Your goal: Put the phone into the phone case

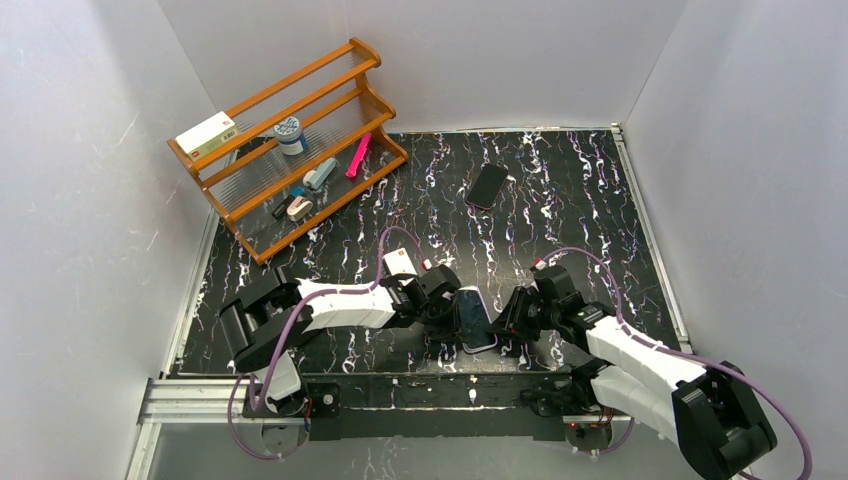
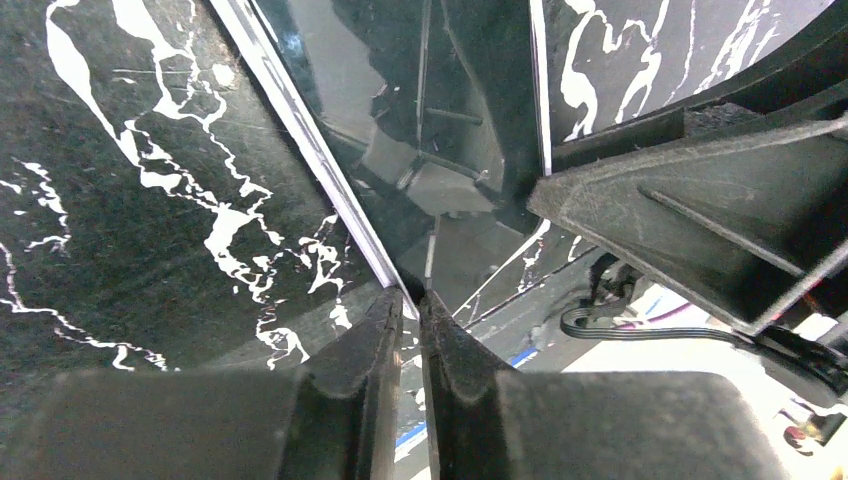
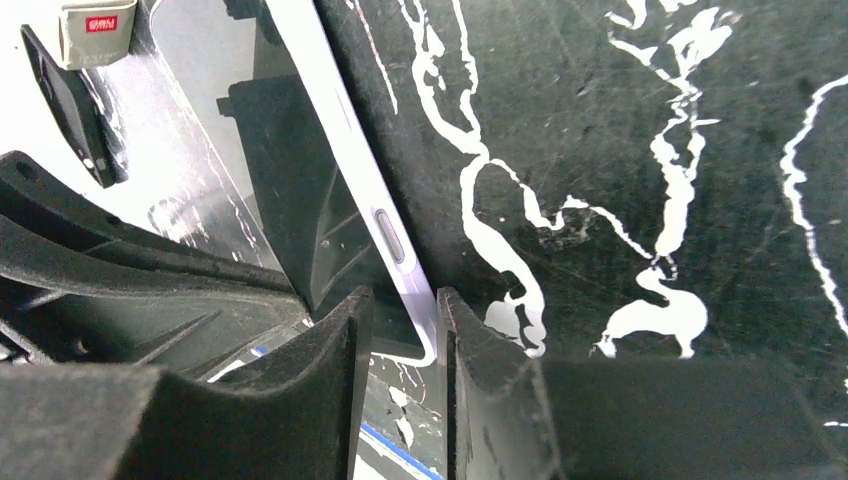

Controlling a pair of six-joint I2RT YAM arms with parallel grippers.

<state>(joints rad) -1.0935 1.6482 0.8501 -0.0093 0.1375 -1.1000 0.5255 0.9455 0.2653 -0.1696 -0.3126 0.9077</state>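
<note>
Left fingers pinch an edge of the phone and right fingers straddle another, well apart from the phone case.

Right gripper: its two dark fingers are standing at the bottom of the view and straddling the long edge of the phone near one corner. The phone is running diagonally from upper left down to the fingertips, its glossy screen reflecting dark shapes. A slim side button is showing on its pale edge, just above the fingertips. Whether the fingers are actually pressing the phone is unclear at this range. The black table with white veins is filling the right side. A dark ribbed part is overlapping the phone at left. A small beige box with a red label is sitting top left.
</note>
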